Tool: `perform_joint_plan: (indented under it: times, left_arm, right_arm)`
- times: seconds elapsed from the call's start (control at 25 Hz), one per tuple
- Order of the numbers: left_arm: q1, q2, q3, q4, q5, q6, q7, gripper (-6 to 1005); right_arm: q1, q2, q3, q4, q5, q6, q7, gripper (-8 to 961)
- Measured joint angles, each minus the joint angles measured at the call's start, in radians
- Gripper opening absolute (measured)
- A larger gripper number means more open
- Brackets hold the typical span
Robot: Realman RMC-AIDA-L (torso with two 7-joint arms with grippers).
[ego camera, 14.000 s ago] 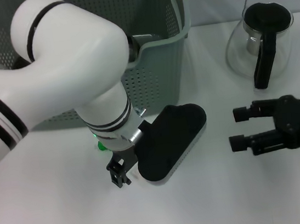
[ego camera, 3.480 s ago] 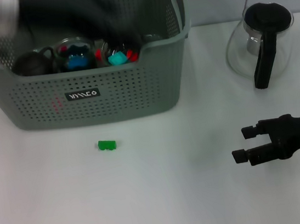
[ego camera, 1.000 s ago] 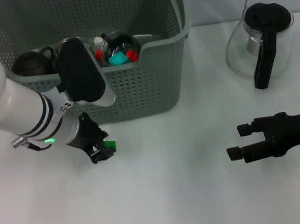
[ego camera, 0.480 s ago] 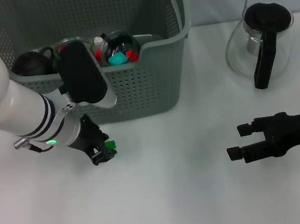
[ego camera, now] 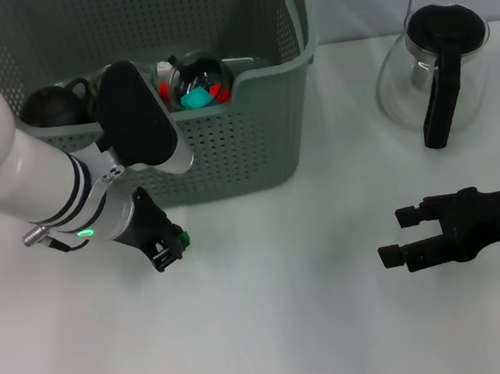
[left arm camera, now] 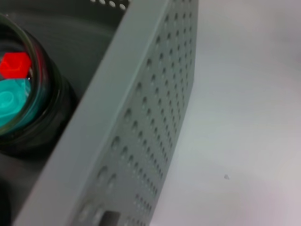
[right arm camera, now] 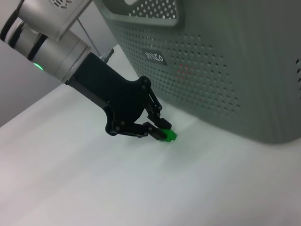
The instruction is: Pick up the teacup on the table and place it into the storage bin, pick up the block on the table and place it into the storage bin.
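Pinching the small green block by its sides beside the storage bin, the left gripper likely holds something light, rigid, easily squirted loose.

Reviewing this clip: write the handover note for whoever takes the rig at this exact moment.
Left gripper: down on the white table before the grey-green perforated storage bin, fingers closed on the small green block, which is not clearly lifted.
Right gripper: open, idle, low on the robot's right, near the glass teapot with black handle.
Done: no teacup is left on the table; the bin holds dark and glass cups.
Left: lift the block and drop it into the bin.
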Motion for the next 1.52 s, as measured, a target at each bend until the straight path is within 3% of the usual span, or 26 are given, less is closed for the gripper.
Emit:
perform_joint_plan:
  times: [0.24, 0.76, 0.88, 0.92, 1.0, 1.28, 1.44, 1.52]
  left_arm:
    - [0.001, -0.002, 0.000, 0.030, 0.000, 0.043, -0.016, 117]
    - [0.001, 0.000, -0.004, 0.047, -0.003, 0.056, -0.048, 134]
    - [0.006, -0.001, -0.010, 0.080, -0.010, 0.105, -0.071, 144]
    - [0.012, -0.002, -0.018, 0.141, -0.032, 0.205, -0.118, 148]
    - [0.018, -0.002, -0.028, 0.184, -0.062, 0.275, -0.139, 155]
    - [0.028, 0.001, -0.195, 0.428, -0.397, 0.620, -0.147, 179]
    - [-0.029, 0.008, -0.378, 0.503, -0.532, 0.653, -0.138, 193]
    - [-0.045, 0.011, -0.411, 0.508, -0.540, 0.636, -0.132, 200]
  right_arm:
    - [-0.001, -0.001, 0.000, -0.001, 0.000, 0.000, 0.000, 940]
    - [0.000, 0.000, 0.000, -0.002, 0.003, 0.000, -0.011, 940]
    - [0.000, -0.001, 0.000, -0.002, 0.004, 0.000, -0.011, 940]
    - [0.000, -0.002, 0.000, -0.002, 0.004, 0.000, -0.011, 940]
    - [0.000, -0.004, 0.000, -0.002, 0.004, -0.001, -0.009, 940]
    - [0.000, -0.011, 0.001, -0.002, 0.006, -0.004, -0.008, 941]
    - [0.000, -0.012, 0.002, -0.002, 0.006, -0.005, -0.013, 941]
    - [0.001, -0.016, 0.002, -0.002, 0.006, -0.008, -0.014, 941]
